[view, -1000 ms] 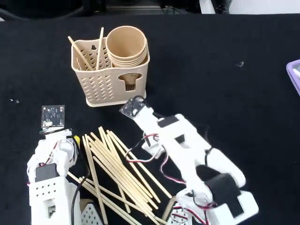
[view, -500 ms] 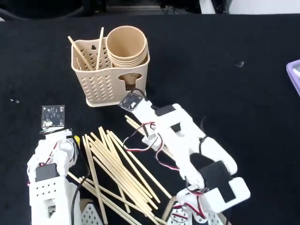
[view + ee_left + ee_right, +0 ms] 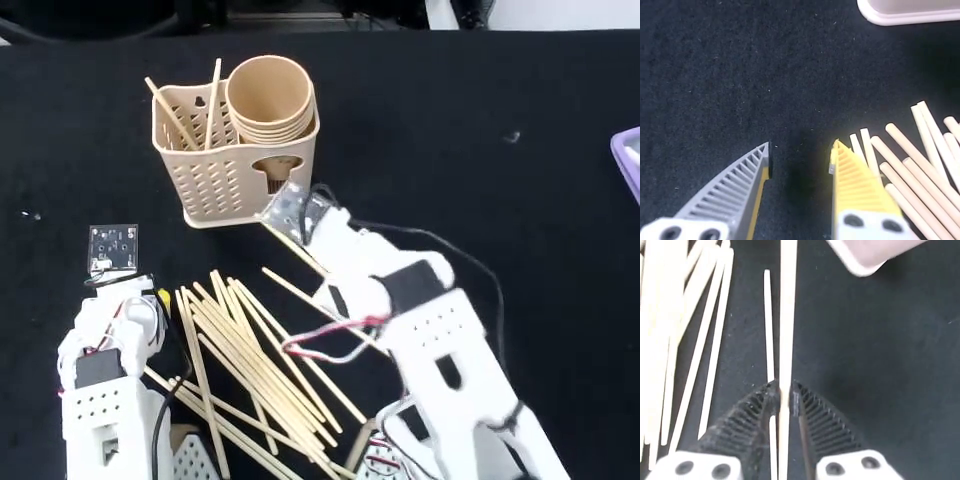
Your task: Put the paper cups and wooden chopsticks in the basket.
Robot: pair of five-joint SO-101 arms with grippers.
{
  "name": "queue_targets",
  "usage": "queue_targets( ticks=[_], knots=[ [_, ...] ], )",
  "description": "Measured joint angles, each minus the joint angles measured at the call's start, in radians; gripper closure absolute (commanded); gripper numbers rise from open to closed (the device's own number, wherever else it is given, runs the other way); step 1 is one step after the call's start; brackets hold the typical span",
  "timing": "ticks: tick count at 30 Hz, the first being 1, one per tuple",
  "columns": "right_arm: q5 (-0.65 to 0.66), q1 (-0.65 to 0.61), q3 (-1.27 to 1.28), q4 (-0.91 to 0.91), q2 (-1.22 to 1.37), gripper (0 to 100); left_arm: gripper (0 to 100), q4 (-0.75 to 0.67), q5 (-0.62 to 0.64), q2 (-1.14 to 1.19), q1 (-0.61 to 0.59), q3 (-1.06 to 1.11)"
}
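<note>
The right hand [image 3: 784, 392] has lifted off the table, still short of the basket [image 3: 215, 185] at 11 o'clock, clenched on one chopstick [image 3: 788, 315]; the left hand [image 3: 801, 150] waits released by the pile [image 3: 250, 360] at 7 o'clock

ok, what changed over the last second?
The right gripper, shut on one chopstick, rose almost straight up from the table, carrying the stick away from the loose pile. The left gripper, open beside the pile, the basket and its stacked paper cups stayed put.
</note>
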Motion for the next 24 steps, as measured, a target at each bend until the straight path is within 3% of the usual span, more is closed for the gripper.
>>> queue_targets(
  ticks=[4,9,20,24],
  knots=[
    [0.043,0.0,0.14,-0.063,0.006,98.8,80,0.0,0.0,0.0,0.0,0.0],
    [0.11,0.0,0.313,-0.284,0.13,98.7,80,0.0,0.0,0.0,0.0,0.0],
    [0.118,0.002,0.219,-0.365,0.446,98.2,80,0.0,0.0,0.0,0.0,0.0],
    [0.118,0.002,0.181,-0.376,0.529,90.5,80,0.0,0.0,0.0,0.0,0.0]
  ],
)
